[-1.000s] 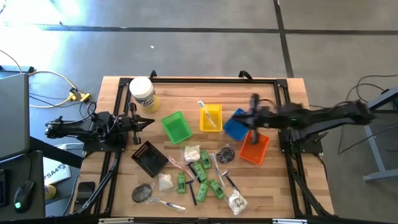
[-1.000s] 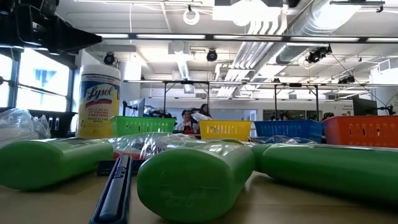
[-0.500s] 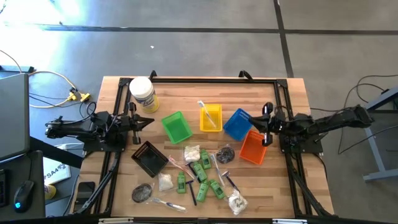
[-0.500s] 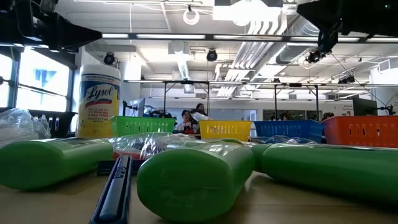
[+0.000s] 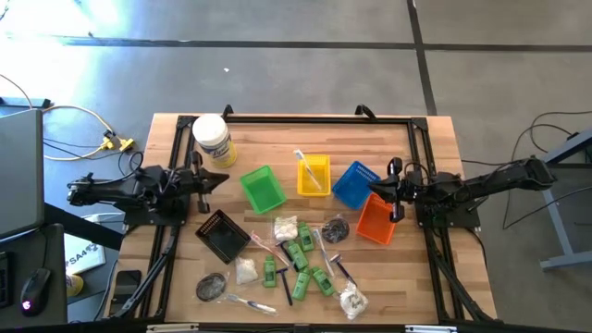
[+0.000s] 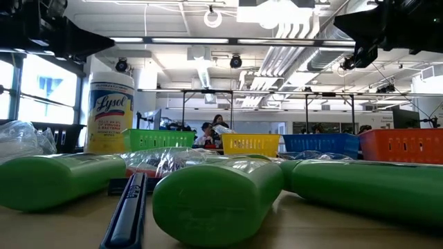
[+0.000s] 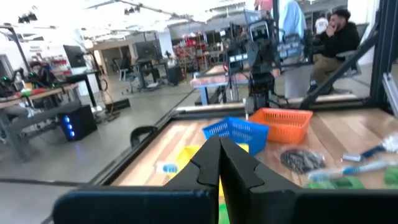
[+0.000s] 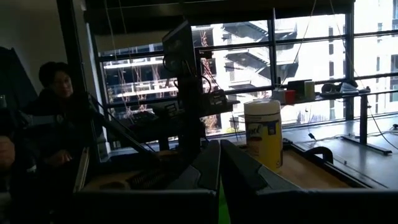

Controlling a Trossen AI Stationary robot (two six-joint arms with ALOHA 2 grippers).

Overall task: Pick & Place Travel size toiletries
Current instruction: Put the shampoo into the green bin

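High view: right gripper (image 5: 390, 190) had pulled back from over blue tray (image 5: 352, 184) to rest above table's right side, just beside orange tray (image 5: 378, 219); fingers clenched, nothing held. Looked like retreat after drop; one toothbrush (image 5: 308, 169) lay in yellow tray (image 5: 314, 175). Remaining toiletries (image 5: 298, 259) scattered mid-table, unsorted. Left gripper (image 5: 218, 180) parked at left side, closed, empty.

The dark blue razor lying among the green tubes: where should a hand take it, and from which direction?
Take the dark blue razor at mid-length, coming straight down, fingers across its narrow width. It lies flat and slanted on the table, with a green tube close beside it, so a sideways approach looks crowded.
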